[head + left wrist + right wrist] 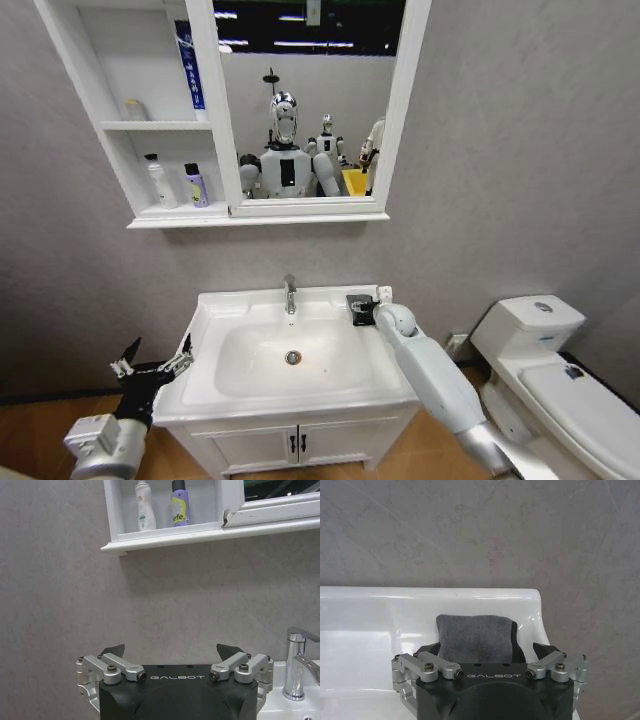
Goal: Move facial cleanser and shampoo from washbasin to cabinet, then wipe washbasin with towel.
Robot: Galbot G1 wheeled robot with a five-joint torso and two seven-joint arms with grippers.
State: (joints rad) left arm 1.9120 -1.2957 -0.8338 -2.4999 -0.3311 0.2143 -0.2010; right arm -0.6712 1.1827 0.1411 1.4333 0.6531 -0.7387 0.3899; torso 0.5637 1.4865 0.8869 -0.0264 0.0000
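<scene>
With both bottles standing in the cabinet [165, 150], the right gripper [487, 652] spreads wide around the towel [475, 637] at the washbasin's [230, 300] back corner for wiping, while the left gripper [152, 368] hangs open and empty beside it

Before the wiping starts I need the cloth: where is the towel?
The towel lies on the washbasin's back right corner, right of the faucet, with the right gripper open around it.

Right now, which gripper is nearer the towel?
Right. The right gripper is at the towel on the washbasin back right corner, fingers open around it. The left gripper hangs open off the basin's front left edge.
</scene>
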